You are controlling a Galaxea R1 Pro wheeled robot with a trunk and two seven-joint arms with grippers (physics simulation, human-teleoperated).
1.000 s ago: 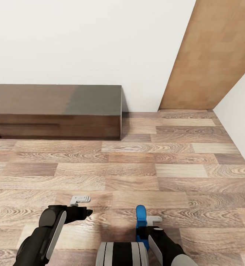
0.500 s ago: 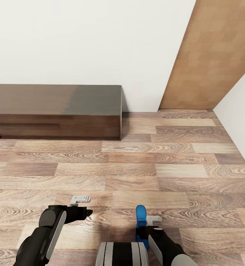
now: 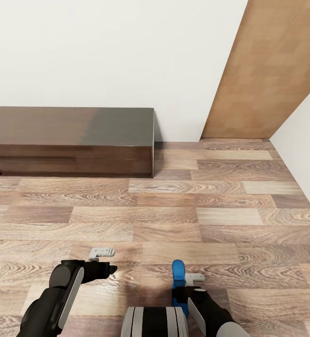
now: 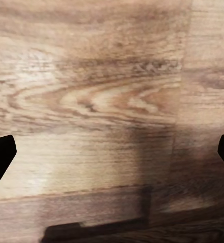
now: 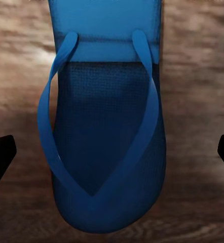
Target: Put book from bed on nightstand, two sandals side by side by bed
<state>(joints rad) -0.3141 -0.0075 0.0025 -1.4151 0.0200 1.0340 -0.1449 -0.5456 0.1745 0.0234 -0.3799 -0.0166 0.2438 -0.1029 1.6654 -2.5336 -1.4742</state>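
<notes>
Nothing has shifted since the earlier frames: the right end effector (image 3: pixel 185 283) is open above one blue sandal (image 5: pixel 108 126) on the wood-plank floor (image 3: pixel 197 215), the left end effector (image 3: pixel 101 254) hangs wide and empty, and the task calls for finding the bed.

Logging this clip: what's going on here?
The robot faces a wood floor with a dark cabinet by the wall. A blue sandal sits at its right gripper, lying below the open fingers. The left gripper is open, with bare floor below it. No bed or book is in sight.
</notes>
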